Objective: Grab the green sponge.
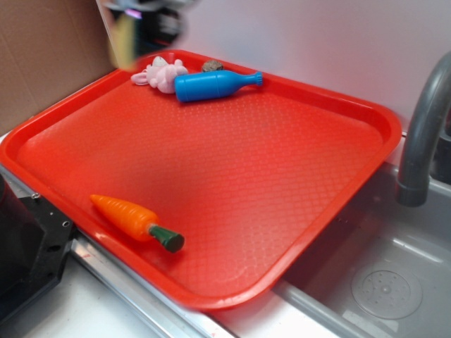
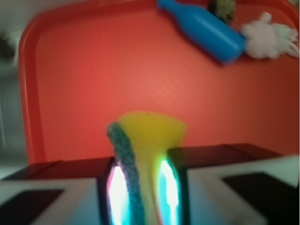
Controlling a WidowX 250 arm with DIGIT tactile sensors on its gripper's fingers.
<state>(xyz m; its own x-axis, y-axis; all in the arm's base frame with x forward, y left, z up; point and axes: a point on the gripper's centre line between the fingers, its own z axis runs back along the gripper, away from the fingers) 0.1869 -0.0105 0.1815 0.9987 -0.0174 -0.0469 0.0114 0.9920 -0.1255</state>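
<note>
The green sponge (image 2: pixel 145 154) sits pinched in the gripper (image 2: pixel 143 187). It hangs above the red tray (image 2: pixel 84 84), near the blue bottle (image 2: pixel 206 29)

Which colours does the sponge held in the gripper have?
The sponge is yellow foam with a dark green scouring side, shown best in the wrist view.

Layout at the recorded moment. The tray (image 1: pixel 338 204) lay on the counter (image 1: pixel 63 317), its right edge over the sink (image 1: pixel 394 282), with the faucet (image 1: pixel 423 134) standing to its right. At the tray's far edge the bottle (image 1: pixel 215 84) lay on its side, the toy rabbit (image 1: pixel 161 73) touching it on the left and a small lump (image 1: pixel 212 66) just behind it. The toy carrot (image 1: pixel 134 220) lay at the near-left edge, well apart from these. The claw (image 2: pixel 143 187) hung above the tray's far-left corner, the sponge (image 2: pixel 147 140) pinched between its fingers.
</note>
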